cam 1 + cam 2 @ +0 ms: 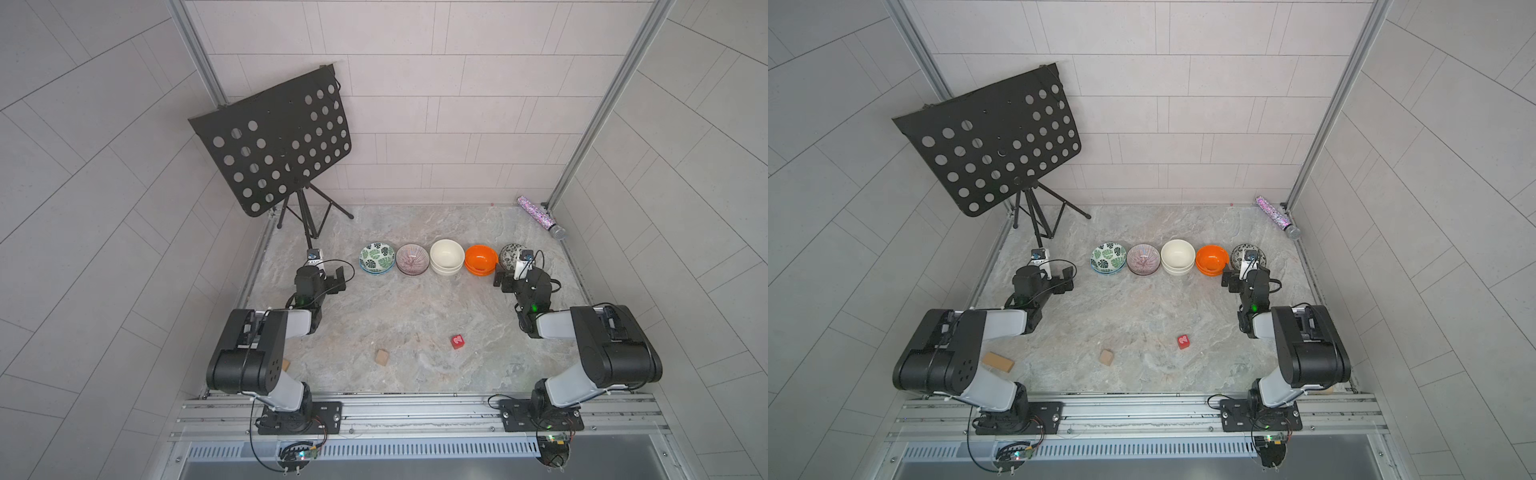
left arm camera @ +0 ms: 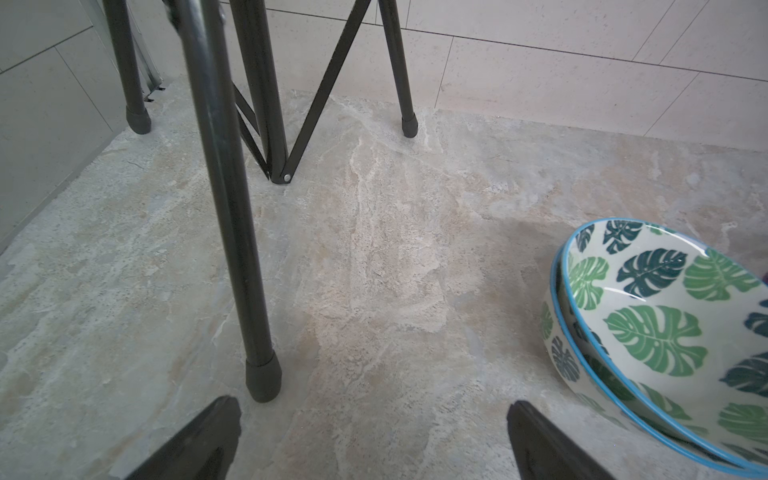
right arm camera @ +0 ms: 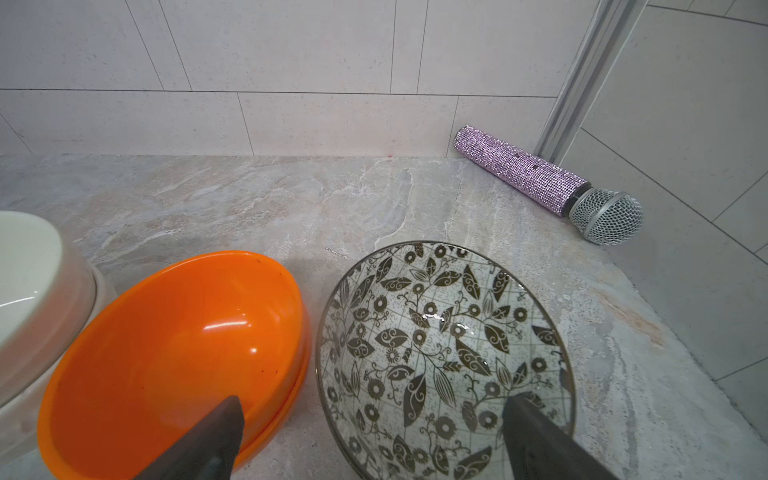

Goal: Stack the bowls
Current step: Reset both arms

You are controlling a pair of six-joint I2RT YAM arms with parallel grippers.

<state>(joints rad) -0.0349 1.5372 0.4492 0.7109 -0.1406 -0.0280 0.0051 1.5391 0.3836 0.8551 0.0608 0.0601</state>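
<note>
I am holding the left gripper [image 2: 374, 405] spread and empty beside the green-leaf bowls [image 2: 648, 332]. The right gripper [image 3: 374, 401] is hovering, jaws apart, near the orange bowls [image 3: 174, 345] and black-and-white leaf-patterned bowl [image 3: 436, 340].

This is a robot laboratory cell, not a real home. Two robot arms, the left arm [image 1: 249, 353] and the right arm [image 1: 615, 349], are bolted on an aluminium rail [image 1: 415, 409] at the front edge of a desk [image 1: 415, 307] with a stone pattern. Panels [image 1: 457, 104] with a tile pattern close three sides, held by aluminium posts [image 1: 199, 54]. Open circuit boards [image 1: 301, 455] and loose cables hang below the rail. The things inside are mixed props: a music stand [image 1: 274, 141], a glitter microphone [image 1: 540, 216], bowls [image 1: 446, 257] and small blocks [image 1: 457, 341].
</note>
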